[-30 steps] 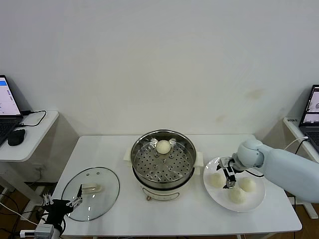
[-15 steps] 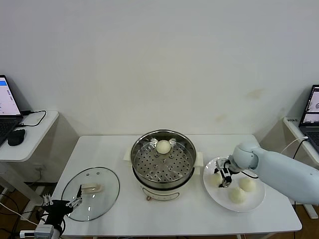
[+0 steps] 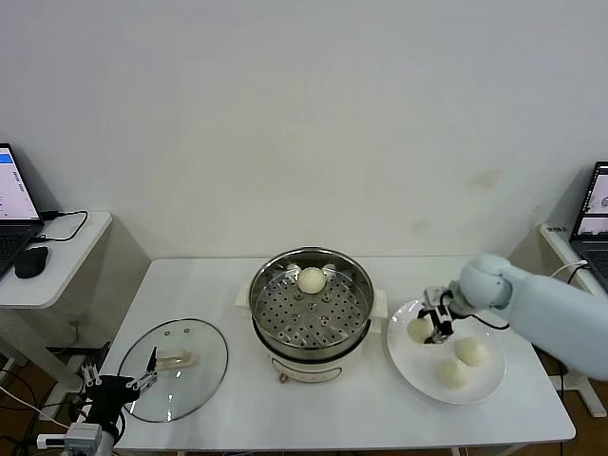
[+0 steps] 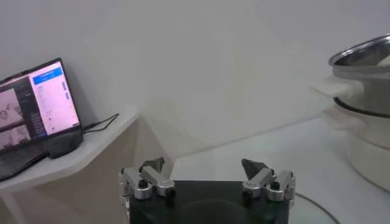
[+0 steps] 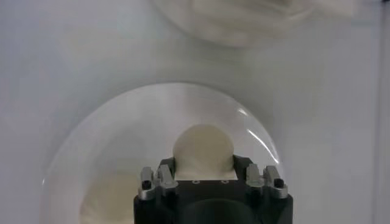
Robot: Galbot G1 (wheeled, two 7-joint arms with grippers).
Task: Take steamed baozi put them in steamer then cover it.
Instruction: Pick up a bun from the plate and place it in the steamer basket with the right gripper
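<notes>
Right wrist view: right gripper (image 5: 203,163) pinches a steamed baozi (image 5: 203,148) above the plate (image 3: 489,385). One bun sits in the steamer (image 3: 312,302). Risk: soft dough slips or squashes during transfer, clipping the rim. Left gripper (image 3: 122,383) spread wide, parked beside the glass lid (image 3: 175,369).

Steamer (image 3: 311,309) mouth: uncovered; one baozi (image 3: 312,279) at far edge, remaining tray bare.
Table (image 3: 380,418) between steamer and plate (image 3: 480,385): narrow gap.
Left side: glass lid (image 3: 176,369) occupies near-left table.

Bright, even light — soft wrist-view blur
</notes>
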